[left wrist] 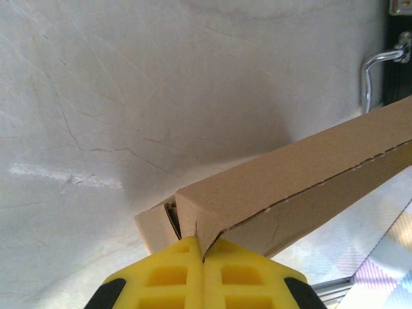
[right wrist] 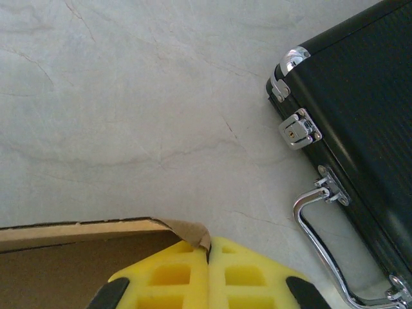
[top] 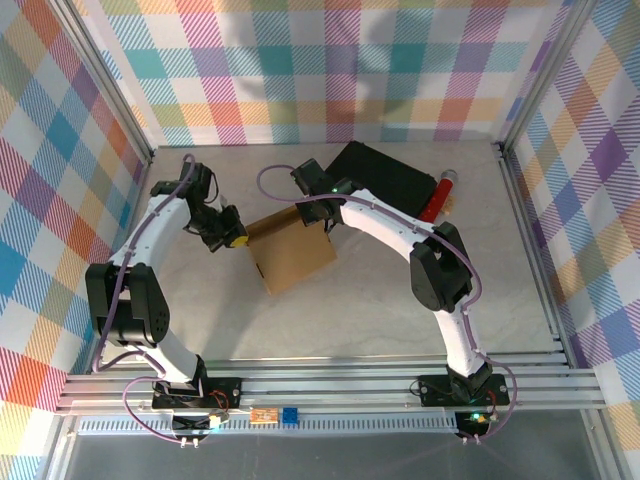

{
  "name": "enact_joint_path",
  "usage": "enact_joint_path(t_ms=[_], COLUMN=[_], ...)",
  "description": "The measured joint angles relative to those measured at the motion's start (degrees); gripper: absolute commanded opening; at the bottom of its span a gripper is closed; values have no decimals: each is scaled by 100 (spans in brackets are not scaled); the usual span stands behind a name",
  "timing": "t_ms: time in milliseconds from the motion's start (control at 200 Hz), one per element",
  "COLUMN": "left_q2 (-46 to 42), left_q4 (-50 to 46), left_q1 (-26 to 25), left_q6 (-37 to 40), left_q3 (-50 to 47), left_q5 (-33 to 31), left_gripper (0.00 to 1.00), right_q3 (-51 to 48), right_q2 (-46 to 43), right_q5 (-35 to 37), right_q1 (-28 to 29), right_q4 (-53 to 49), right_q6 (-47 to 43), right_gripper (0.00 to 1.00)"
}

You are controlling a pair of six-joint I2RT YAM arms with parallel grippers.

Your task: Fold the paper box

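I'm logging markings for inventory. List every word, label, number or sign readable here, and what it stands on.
No text can be read anywhere.
paper box: plain brown cardboard, no print.
black case: no label or lettering shows.
red cylinder: too small to tell any lettering.
orange and blue parts on the near rail: too small to read.

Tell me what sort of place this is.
Most likely a robot lab test cell: a marble-look tabletop fenced by aluminium frame rails, plaid-printed backdrop walls, and a white left arm and right arm bolted at the near edge, handling a brown cardboard box.
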Motion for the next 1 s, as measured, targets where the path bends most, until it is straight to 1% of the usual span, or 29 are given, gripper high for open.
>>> enact_joint_path(t_ms=[270,570,860,995], left_q2=[190,326,634,645], left_q4=[-417,-675,-1073,-1172], left_q1=[0,7,63,83], left_q6=[-363,-549,-479,-452], left_q3=[658,802,1384,1467], left_q5=[-13,-22,-2,33], left_gripper=[0,0,0,0], right_q3=[-11,-66,-282,-282], right_q2=[-2,-4,-155,-164], right_q5=[-55,-160,-212,-267], right_q1=[-55,-68,-74,-81], right_q4=[109,203,315,319], right_q6=[7,2,2,2], right_gripper=[0,0,0,0])
